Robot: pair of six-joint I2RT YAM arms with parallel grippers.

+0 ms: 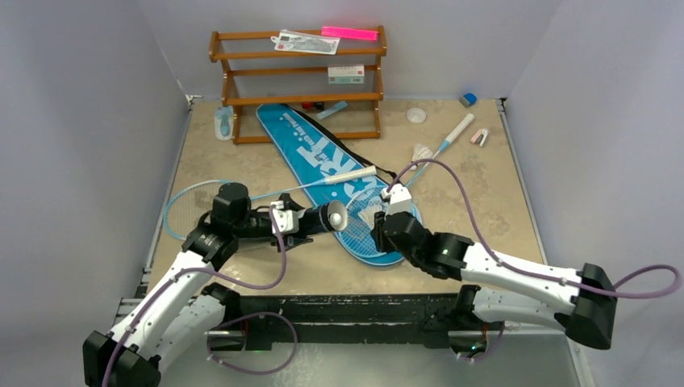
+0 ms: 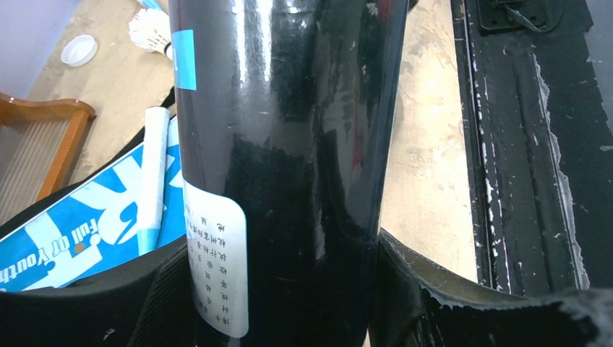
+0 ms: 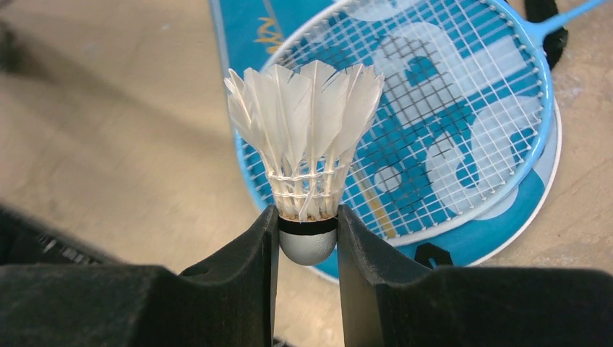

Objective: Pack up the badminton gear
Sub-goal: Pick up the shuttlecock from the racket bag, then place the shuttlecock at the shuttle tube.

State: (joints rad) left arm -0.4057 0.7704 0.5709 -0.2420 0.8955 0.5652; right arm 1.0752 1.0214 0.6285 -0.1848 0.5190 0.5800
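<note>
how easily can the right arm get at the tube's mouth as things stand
Probably yes: the tube, held in the left claw, points its open mouth at the right claw, with only that claw's own shuttlecock between them.

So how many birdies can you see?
2. One shuttlecock is pinched in the right end effector; another shuttlecock lies on the table, far right. More may hide inside the black tube.

We see a glossy black tube (image 2: 289, 144) with a white label at lower centre, a white shuttlecock (image 3: 307, 137) banded black, a light-blue racket (image 3: 434, 108) gridded with white strings, and a blue bag (image 1: 302, 145) lettered white.
</note>
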